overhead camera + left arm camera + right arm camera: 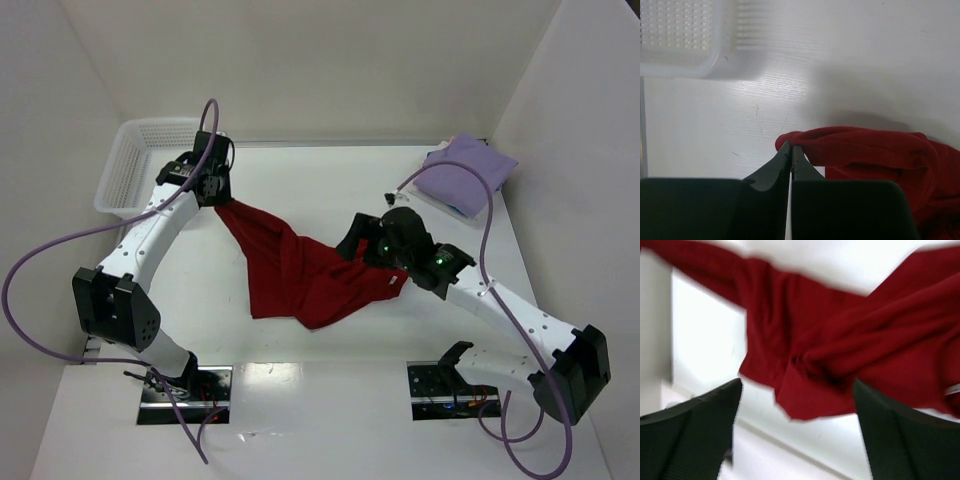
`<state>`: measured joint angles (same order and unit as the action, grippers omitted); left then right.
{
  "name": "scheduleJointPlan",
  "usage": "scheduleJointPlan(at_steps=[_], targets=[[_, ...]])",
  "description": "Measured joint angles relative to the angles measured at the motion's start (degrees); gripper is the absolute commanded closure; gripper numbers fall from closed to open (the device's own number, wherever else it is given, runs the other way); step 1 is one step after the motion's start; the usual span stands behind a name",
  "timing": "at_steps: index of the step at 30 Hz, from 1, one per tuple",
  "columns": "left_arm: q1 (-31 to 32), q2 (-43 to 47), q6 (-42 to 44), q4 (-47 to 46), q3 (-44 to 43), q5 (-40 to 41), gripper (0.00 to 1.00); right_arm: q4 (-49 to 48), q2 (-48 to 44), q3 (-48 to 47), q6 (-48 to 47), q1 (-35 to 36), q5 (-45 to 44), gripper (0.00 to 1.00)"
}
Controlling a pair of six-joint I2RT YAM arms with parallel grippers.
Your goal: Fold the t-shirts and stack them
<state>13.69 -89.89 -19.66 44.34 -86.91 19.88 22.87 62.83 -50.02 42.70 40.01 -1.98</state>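
Note:
A dark red t-shirt stretches in a crumpled band from the back left to the table's middle. My left gripper is shut on its upper corner, next to the basket. In the left wrist view the shut tips pinch a red fold. My right gripper stands open at the shirt's right end. Its fingers are wide apart, with loose red cloth just beyond them and nothing gripped. A folded lavender t-shirt lies at the back right, with a blue edge under it.
A white mesh basket stands at the back left corner, close to the left gripper, and shows in the left wrist view. White walls close in the table at the back and both sides. Purple cables loop off both arms.

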Motion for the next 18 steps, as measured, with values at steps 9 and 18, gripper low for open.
scheduleJointPlan(at_steps=[9, 18], targets=[[0.00, 0.17, 0.26, -0.52, 0.02, -1.57, 1.00, -0.07, 6.40, -1.11, -0.50, -2.29, -7.96, 0.09], [0.00, 0.52, 0.46, -1.46, 0.35, -2.01, 1.00, -0.44, 9.73, 5.05, 1.18, -2.29, -4.83, 0.22]])
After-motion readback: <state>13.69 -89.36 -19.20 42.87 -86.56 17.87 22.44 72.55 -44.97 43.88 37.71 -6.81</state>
